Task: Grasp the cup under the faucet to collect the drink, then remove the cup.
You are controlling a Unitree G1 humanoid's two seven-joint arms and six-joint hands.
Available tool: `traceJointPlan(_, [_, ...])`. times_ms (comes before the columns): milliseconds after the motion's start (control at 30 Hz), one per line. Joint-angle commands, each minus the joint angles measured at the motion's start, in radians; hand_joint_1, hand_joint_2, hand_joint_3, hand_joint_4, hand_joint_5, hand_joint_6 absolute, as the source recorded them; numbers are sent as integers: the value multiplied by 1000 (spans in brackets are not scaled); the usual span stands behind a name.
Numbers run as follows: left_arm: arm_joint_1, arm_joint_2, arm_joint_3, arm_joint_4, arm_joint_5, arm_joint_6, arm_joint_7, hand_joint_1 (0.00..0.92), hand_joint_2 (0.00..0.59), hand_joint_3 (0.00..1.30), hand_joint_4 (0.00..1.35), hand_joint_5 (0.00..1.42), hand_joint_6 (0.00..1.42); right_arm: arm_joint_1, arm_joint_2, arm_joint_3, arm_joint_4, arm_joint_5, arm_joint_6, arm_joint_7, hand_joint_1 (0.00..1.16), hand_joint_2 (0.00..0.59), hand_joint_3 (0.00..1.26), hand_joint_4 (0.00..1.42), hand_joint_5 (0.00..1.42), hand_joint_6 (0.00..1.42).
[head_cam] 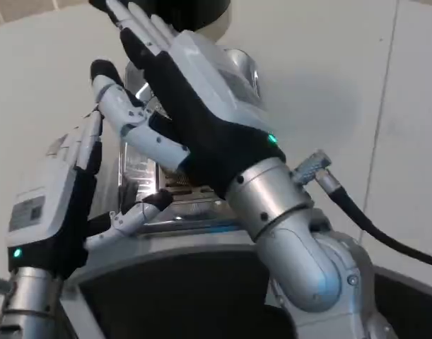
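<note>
The right hand [201,106], white-backed with a black palm side and white-and-black fingers, is reaching up and away from the camera across the middle of the head view, its fingers spread and extended with nothing between them, so it is released. The left hand [56,205] is hanging at the left edge, its white back turned toward the camera; one finger is pointing rightward toward a shiny silver metal drink machine [170,180], and whether the fingers are closing on anything I cannot tell, since their inner side is hidden. The machine is standing just behind both hands, with a slotted metal drip grille [177,185] showing between them. The cup itself is not something I can make out: the right hand and forearm are covering the place above the grille where it would presumably sit beneath the faucet. Judging from this, the cup is probably lying beyond and slightly below the right palm, between the two hands, and the left hand's fingertip is looking nearer the grille level, while the right is sitting higher, near the machine's upper part.
</note>
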Motion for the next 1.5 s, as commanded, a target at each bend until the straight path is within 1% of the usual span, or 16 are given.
traceJointPlan(33, [-8, -5, -11, 15, -3, -5, 2, 0, 46, 0, 0, 73, 86, 104, 9, -20, -15, 27, -43, -71, 0, 586, 30, 0, 0, 0])
traceJointPlan(167, [-13, -8, -18, 23, -1, -6, 6, 0, 45, 0, 0, 74, 87, 162, 3, -46, -48, 24, -82, -131, 0, 586, 5, 0, 0, 0])
traceJointPlan(367, [-30, -21, -24, 50, -12, -3, -2, 0, 44, 0, 0, 86, 99, 268, -31, -92, -140, -2, -153, -206, 0, 586, 0, 0, 0, 0])
traceJointPlan(467, [-37, -24, -31, 57, -14, -9, 2, 0, 44, 0, 0, 87, 100, 315, -53, -111, -192, -25, -172, -210, 0, 586, 0, 0, 0, 0])
traceJointPlan(567, [-42, -27, -39, 59, -14, -9, 4, 0, 43, 0, 0, 87, 101, 367, -79, -119, -252, -63, -176, -187, 0, 586, 0, 0, 0, 0])
traceJointPlan(667, [-50, -33, -48, 66, -18, -11, 6, 0, 41, 0, 0, 88, 102, 434, -119, -116, -313, -114, -183, -145, 0, 586, 0, 0, 0, 0])
traceJointPlan(767, [-57, -36, -53, 73, -18, -12, 7, 0, 39, 0, 0, 88, 103, 503, -155, -123, -359, -158, -206, -119, 1, 586, 0, 0, 0, 0])
traceJointPlan(867, [-66, -41, -56, 85, -22, -19, 8, 0, 39, 0, 0, 88, 104, 629, -226, -146, -402, -211, -261, -104, 5, 586, 0, 0, 0, 0])
traceJointPlan(933, [-71, -45, -58, 96, -27, -28, 12, 0, 37, 0, 0, 88, 104, 695, -253, -167, -410, -213, -289, -108, 7, 586, 0, 0, 0, 0])
traceJointPlan(1000, [-81, -54, -62, 114, -26, -38, 24, 0, 35, 0, 0, 88, 108, 780, -274, -211, -409, -167, -330, -144, 5, 586, 0, 0, 0, 0])
traceJointPlan(1100, [-98, -65, -68, 139, -22, -47, 36, 0, 28, 0, 0, 97, 115, 863, -287, -260, -422, -141, -368, -157, 0, 586, 0, 0, 0, 0])
traceJointPlan(1233, [-131, -81, -79, 180, -21, -58, 53, 1, 23, 0, 0, 98, 117, 954, -302, -299, -461, -185, -406, -146, 0, 586, 0, 0, 0, 0])
traceJointPlan(1300, [-148, -88, -87, 204, -17, -64, 67, 1, 21, 0, 0, 99, 118, 984, -291, -303, -472, -206, -408, -134, 1, 586, 0, 0, 0, 0])
traceJointPlan(1367, [-162, -93, -94, 227, -16, -71, 79, 2, 20, 0, 0, 99, 119, 1020, -281, -293, -479, -248, -418, -128, 3, 586, 0, 0, 0, 0])
traceJointPlan(1400, [-170, -96, -97, 238, -16, -74, 84, 2, 19, 0, 0, 107, 127, 1036, -275, -288, -480, -264, -424, -125, 27, 586, 0, 0, 0, 0])
traceJointPlan(1500, [-191, -105, -105, 276, -12, -90, 108, 0, 10, 0, 0, 126, 144, 1072, -259, -276, -479, -299, -442, -121, 157, 586, 0, 0, 0, 0])
